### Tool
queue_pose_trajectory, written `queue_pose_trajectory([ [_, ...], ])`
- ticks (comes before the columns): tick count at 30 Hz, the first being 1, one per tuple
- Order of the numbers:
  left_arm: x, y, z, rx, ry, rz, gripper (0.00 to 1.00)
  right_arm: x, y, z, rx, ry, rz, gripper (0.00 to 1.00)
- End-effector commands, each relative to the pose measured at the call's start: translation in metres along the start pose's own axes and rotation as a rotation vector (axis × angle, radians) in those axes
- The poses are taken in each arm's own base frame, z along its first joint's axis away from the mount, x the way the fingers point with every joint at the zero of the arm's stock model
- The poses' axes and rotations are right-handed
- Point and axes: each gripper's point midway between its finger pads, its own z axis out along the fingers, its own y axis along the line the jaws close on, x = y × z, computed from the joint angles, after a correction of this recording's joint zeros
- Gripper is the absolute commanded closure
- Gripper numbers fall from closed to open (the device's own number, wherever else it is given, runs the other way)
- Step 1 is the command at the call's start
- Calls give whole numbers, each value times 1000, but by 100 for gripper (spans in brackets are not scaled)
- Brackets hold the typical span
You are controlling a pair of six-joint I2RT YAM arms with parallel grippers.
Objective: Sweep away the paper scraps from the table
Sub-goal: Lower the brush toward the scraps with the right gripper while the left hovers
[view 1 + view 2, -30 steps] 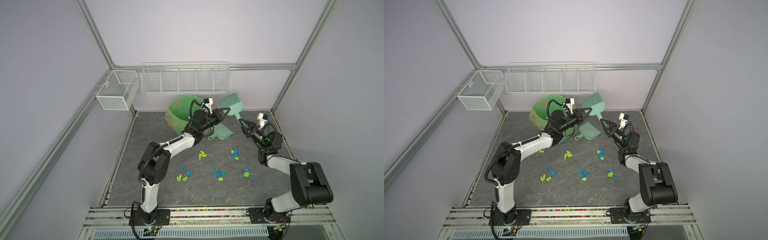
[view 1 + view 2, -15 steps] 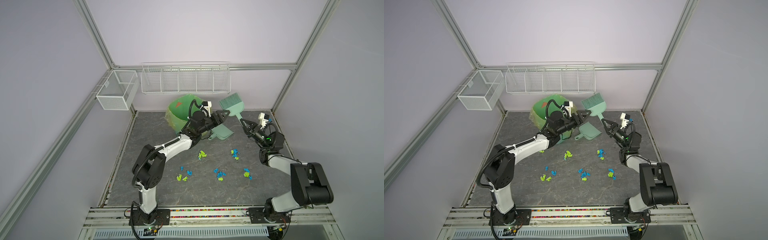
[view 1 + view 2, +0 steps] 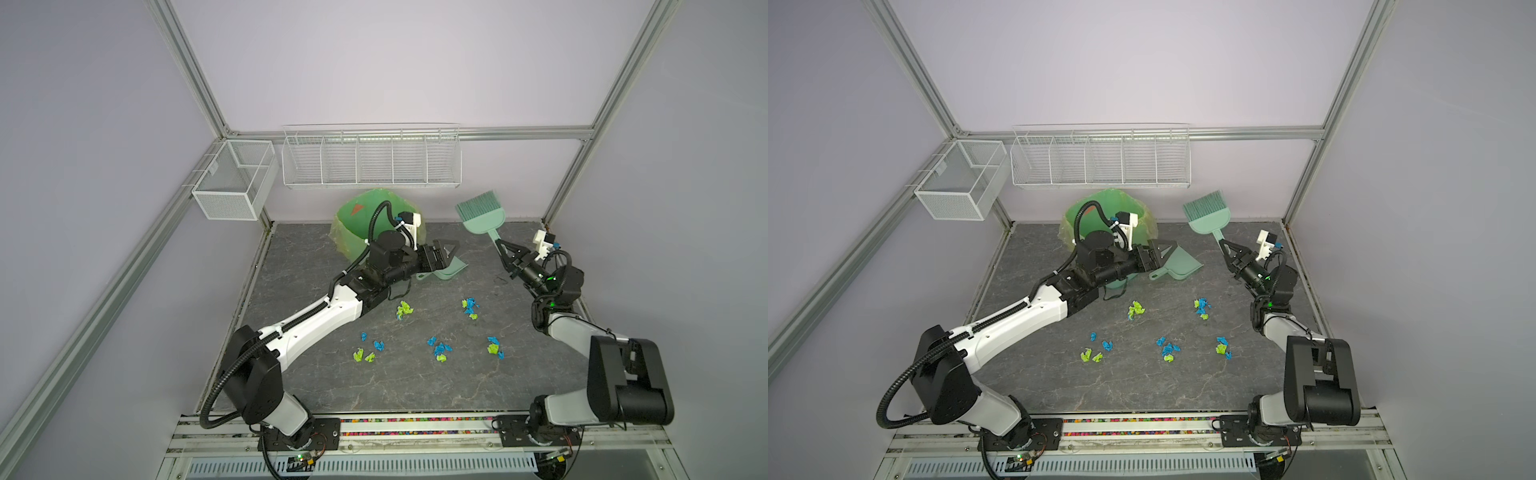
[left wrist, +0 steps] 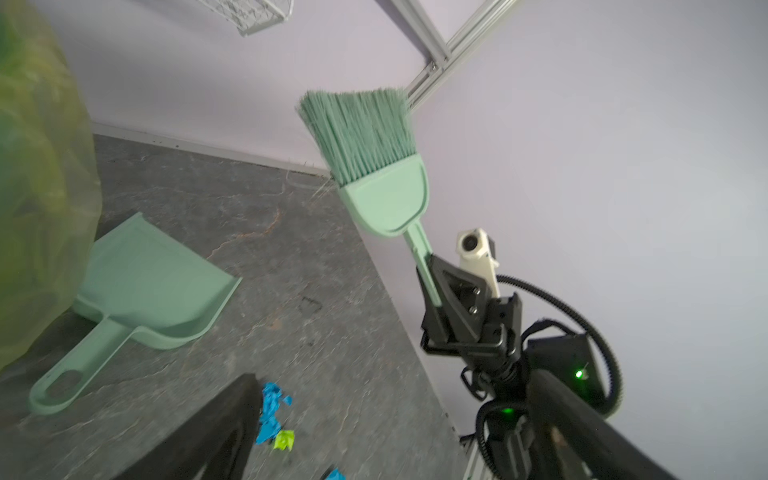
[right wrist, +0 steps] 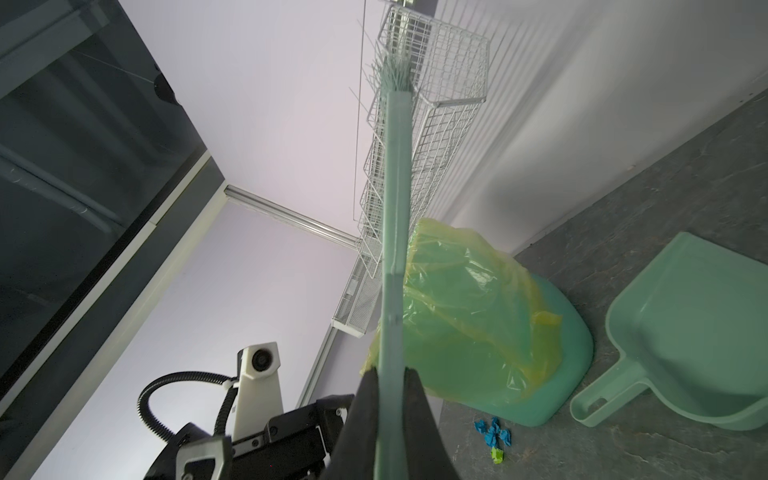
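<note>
The brush (image 3: pixel 484 216) is pinched by its thin handle, bristles above the right gripper (image 3: pixel 502 246), so twisting is risked when sweeping; the left gripper (image 3: pixel 451 252) is spread, empty.

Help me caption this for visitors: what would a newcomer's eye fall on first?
The mint-green brush, held bristles-up by the right gripper at the back right of the table. Then the bright blue and lime paper scraps scattered over the middle of that dark surface. Behind them stands a green-lined bin with a matching dustpan lying beside it, the left gripper open next to the dustpan.
</note>
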Motion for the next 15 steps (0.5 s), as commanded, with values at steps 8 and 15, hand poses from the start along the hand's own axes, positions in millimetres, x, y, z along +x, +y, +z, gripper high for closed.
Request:
queue_pose_trajectory([
  [8, 44, 5, -16, -128, 117, 167, 0, 7, -28, -41, 390, 40, -198, 93],
  [15, 59, 13, -22, -235, 180, 301, 0, 11, -18, -68, 569, 91, -382, 93],
])
